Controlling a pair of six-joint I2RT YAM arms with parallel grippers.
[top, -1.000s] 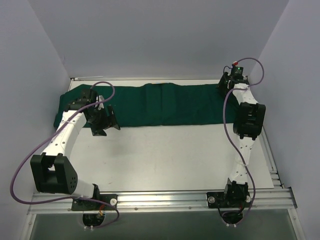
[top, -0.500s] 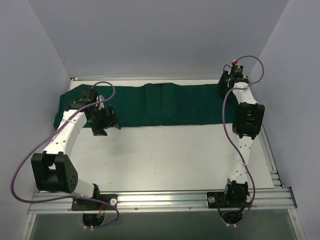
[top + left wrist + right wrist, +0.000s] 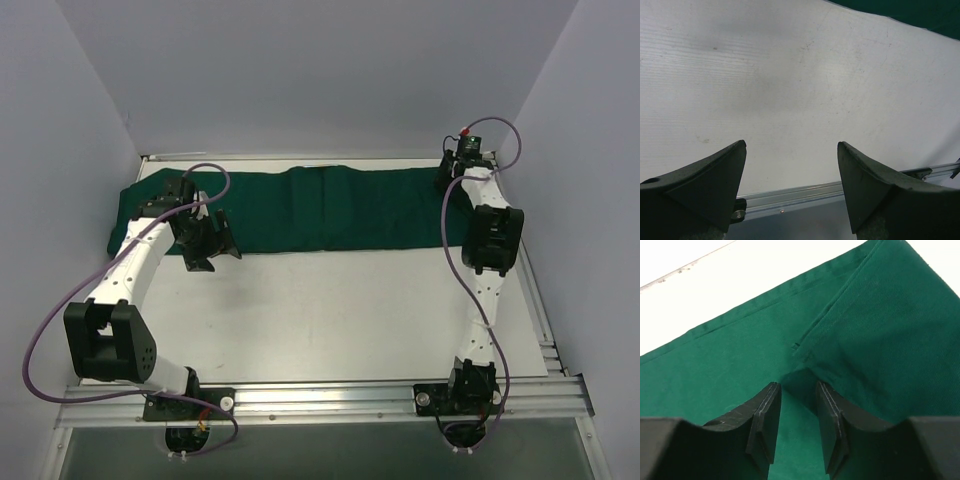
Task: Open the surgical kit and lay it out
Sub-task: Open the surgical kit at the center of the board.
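The surgical kit shows as a dark green cloth drape (image 3: 330,205), folded into a long strip across the back of the white table. My right gripper (image 3: 447,177) hangs over its far right end. In the right wrist view that gripper (image 3: 797,385) stands open by a narrow gap just above the drape (image 3: 715,380), and a raised hemmed fold (image 3: 850,340) lies right beyond the fingertips. My left gripper (image 3: 213,243) is at the drape's front edge on the left. In the left wrist view it (image 3: 792,145) is wide open over bare table, with a corner of the drape (image 3: 920,12) at top right.
An aluminium rail (image 3: 330,395) runs along the near table edge and shows between the left fingers (image 3: 805,192). Grey walls close in the left, back and right. A metal track (image 3: 540,300) borders the table's right side. Purple cables loop off both arms.
The right wrist has shifted slightly to the left and its jaws have parted a little. The left arm has barely moved.
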